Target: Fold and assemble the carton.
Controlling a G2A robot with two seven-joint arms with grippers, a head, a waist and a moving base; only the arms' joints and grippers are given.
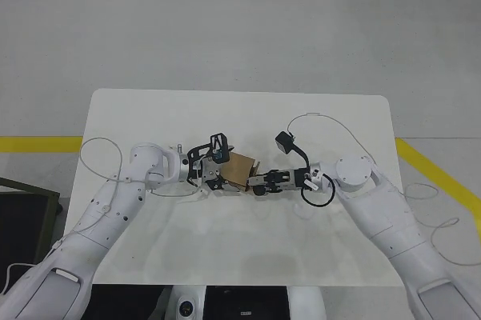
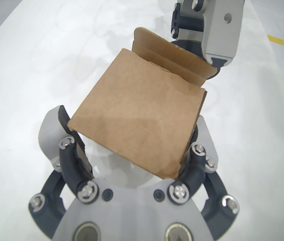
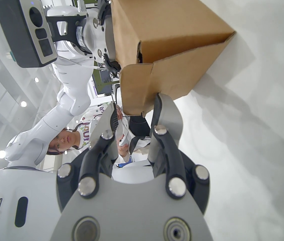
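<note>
A brown cardboard carton (image 1: 239, 169) lies on the white table (image 1: 224, 116) near its middle, between my two arms. My left gripper (image 1: 215, 171) is wide open around the carton (image 2: 142, 119); one finger (image 2: 63, 120) is at one side and the other finger (image 2: 203, 132) at the opposite side. The far end has loose flaps (image 2: 167, 56) standing out. My right gripper (image 1: 261, 182) is at that end, open, its fingers (image 3: 160, 106) on either side of the edge of one end flap (image 3: 136, 86). The rest of the carton (image 3: 167, 18) stands behind that flap.
Thin white cables lie on the table by the left arm (image 1: 104, 154) and behind the right arm (image 1: 330, 120). The right arm's black wrist camera (image 1: 285, 142) stands off to the far side of the right gripper. Bare table shows in front of and behind the carton.
</note>
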